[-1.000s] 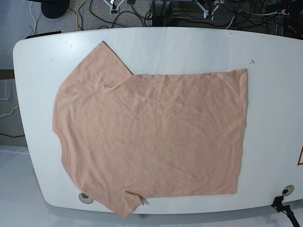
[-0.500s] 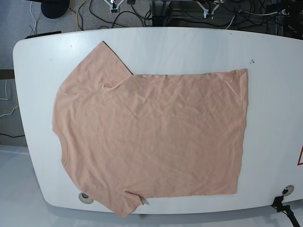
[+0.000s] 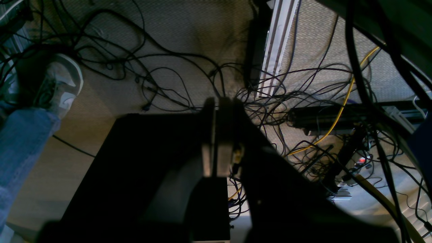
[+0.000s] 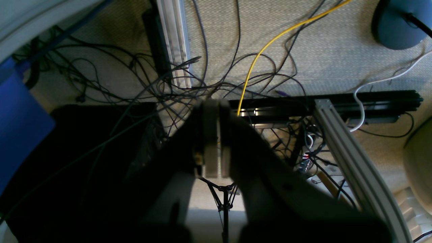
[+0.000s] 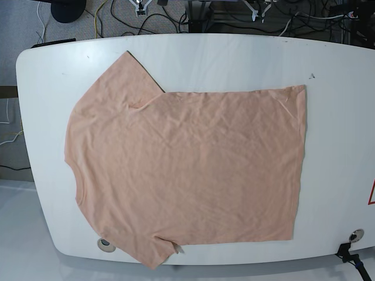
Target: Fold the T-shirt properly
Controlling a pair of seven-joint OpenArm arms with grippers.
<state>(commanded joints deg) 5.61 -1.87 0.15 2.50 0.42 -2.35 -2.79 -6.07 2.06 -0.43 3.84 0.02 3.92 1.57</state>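
Note:
The peach T-shirt (image 5: 187, 170) lies spread flat and slightly wrinkled on the white table (image 5: 234, 58) in the base view. Its neck end points left and its hem right. One sleeve reaches toward the far left, and the other hangs over the near edge. Both arms are parked behind the table's far edge, away from the shirt. My left gripper (image 3: 216, 101) is shut with nothing in it, its pads pressed together over the floor cables; it shows small as the left gripper (image 5: 261, 10) in the base view. My right gripper (image 4: 213, 101) is likewise shut and empty, seen as the right gripper (image 5: 140, 8).
Tangled cables (image 3: 162, 77) and aluminium frame bars (image 4: 341, 148) cover the floor under both grippers. A person's shoe (image 3: 62, 84) and jeans leg stand at the left of the left wrist view. The table has a grommet hole (image 5: 106, 244) near the front left and another grommet hole (image 5: 355, 235) at the front right.

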